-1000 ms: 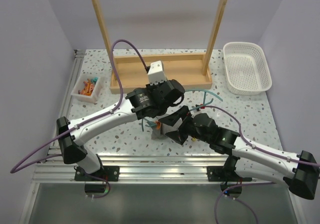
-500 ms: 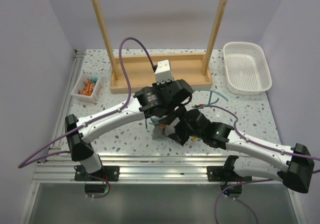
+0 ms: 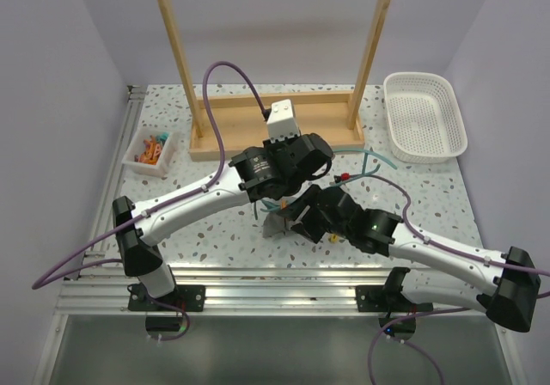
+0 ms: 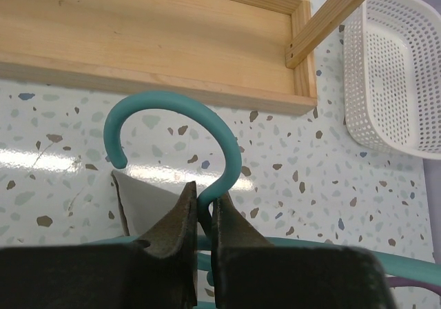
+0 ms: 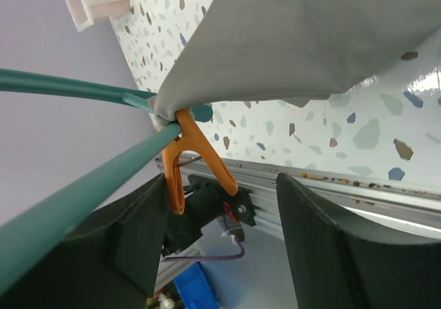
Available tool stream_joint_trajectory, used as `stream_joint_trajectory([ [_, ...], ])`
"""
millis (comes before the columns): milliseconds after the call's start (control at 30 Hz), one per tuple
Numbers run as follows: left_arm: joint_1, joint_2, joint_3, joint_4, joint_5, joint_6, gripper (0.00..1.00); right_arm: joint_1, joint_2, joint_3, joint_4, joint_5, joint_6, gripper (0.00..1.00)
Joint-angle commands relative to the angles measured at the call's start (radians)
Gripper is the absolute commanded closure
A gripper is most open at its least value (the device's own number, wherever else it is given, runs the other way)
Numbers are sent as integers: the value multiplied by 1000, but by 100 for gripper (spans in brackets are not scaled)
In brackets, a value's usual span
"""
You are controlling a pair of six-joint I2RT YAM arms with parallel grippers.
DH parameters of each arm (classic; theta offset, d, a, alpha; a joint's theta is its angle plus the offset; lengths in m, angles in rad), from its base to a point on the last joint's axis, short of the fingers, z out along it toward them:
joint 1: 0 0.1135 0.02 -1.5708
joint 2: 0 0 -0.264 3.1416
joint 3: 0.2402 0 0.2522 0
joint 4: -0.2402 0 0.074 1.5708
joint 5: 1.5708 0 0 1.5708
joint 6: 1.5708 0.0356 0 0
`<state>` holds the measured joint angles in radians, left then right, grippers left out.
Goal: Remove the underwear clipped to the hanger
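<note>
Two tools crowd together in the top view, where the left arm's wrist hides its fingers. The wrist views fill this in. The left tool (image 4: 204, 202) is clenched on the neck of the hanger (image 4: 169, 99), just under the curved hook, which rises ahead of the fingers. The right tool (image 5: 222, 181) is spread wide and grips nothing. An orange clip (image 5: 198, 149) sits between its fingers, nearer the left one, and pinches the corner of the underwear (image 5: 296, 40) to the hanger's bar. The grey fabric spreads out beyond the right tool over the speckled surface (image 4: 289, 157); from above only a small grey corner shows. Ahead of the left tool the surface lies bare as far as the wooden tray (image 4: 158, 40), with the white basket (image 4: 403, 74) off to its right. A metal rail (image 5: 331, 192) edges the surface past the right tool. The hanger's shoulders are cut off in both wrist views, and whether a second clip holds the fabric cannot be told.
</note>
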<state>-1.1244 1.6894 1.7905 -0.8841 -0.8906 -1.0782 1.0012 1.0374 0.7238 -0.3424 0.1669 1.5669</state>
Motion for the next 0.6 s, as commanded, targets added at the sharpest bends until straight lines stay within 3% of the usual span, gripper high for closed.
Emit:
stream_joint_trajectory([
  [0,-11,-13,35,22,-27,1,100,1,-11,58,32,85,-122,35],
  [167,-11,-23,17,22,-14,-2,100,-1,30,80,112,33,-260,54],
  [267,-11,-39,-2,22,-19,-6,100,-1,41,94,135,0,-307,69],
  [300,-11,-40,-5,20,-24,-9,100,-1,41,95,138,-7,-317,79],
  [433,1,-45,-11,17,-19,-11,100,-1,26,94,161,-20,-369,97],
  [567,21,-45,-11,22,5,-11,100,-1,10,91,174,-30,-421,100],
])
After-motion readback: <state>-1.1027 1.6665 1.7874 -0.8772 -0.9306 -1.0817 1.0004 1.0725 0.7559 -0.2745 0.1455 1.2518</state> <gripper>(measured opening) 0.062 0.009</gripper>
